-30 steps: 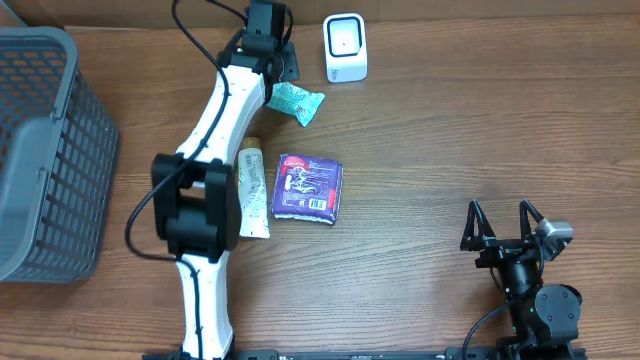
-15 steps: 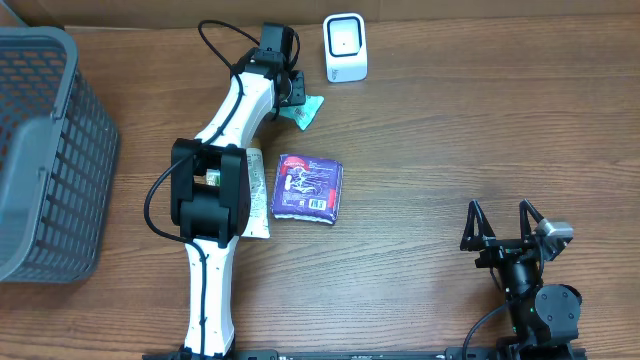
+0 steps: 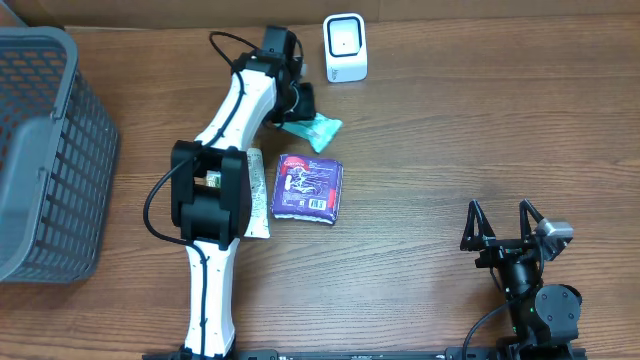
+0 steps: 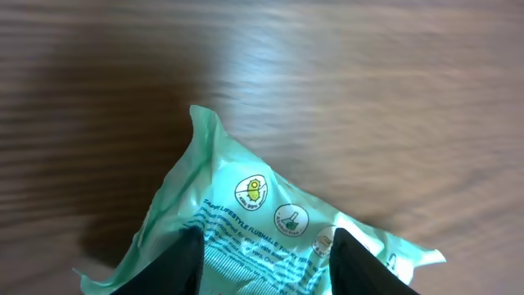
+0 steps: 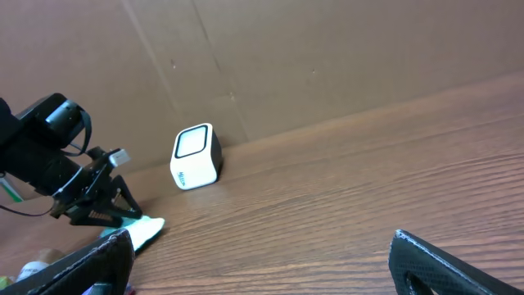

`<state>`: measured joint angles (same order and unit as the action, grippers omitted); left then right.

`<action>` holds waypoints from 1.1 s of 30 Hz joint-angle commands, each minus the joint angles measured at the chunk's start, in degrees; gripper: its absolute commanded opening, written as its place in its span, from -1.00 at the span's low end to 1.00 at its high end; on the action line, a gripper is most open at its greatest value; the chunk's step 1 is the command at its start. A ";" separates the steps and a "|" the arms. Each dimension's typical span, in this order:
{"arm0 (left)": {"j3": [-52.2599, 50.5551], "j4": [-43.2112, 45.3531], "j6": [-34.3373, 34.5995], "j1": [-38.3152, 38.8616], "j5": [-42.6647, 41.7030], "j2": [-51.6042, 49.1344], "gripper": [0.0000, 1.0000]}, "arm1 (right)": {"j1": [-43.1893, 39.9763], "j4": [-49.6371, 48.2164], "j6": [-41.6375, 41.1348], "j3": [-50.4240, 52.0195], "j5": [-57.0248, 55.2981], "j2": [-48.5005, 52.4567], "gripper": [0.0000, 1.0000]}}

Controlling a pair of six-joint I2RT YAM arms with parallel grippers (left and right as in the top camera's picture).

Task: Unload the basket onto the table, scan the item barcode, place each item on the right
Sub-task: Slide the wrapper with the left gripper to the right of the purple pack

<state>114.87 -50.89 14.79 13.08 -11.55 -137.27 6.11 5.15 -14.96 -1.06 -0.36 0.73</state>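
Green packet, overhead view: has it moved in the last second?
Yes. The green packet has shifted nearer the purple pack, in the left gripper.

Brown wood-grain table (image 3: 450, 130), cardboard wall (image 5: 327, 57) behind

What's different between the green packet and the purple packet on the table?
The green packet is gripped by the left tool; the purple packet lies free. The green packet looks crumpled, one corner pointed; the purple packet is a flat rectangle. The green packet is nearer the white scanner than the purple packet. Both are soft printed packs.
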 commanded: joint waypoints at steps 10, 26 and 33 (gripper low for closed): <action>-1.88 0.02 -0.17 13.18 -10.56 -2.71 -0.13 | 0.37 -0.35 0.22 0.61 0.04 -0.57 1.00; -1.88 -7.82 -1.29 18.84 -12.50 -2.27 -0.30 | 0.37 -0.35 0.22 0.61 0.04 -0.57 1.00; -1.88 -10.58 -4.90 19.19 -12.22 2.19 -0.30 | 0.37 -0.35 0.22 0.61 0.04 -0.57 1.00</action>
<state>114.41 -60.51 12.78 31.44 -24.45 -137.14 6.11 5.13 -14.94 -1.06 -0.36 0.73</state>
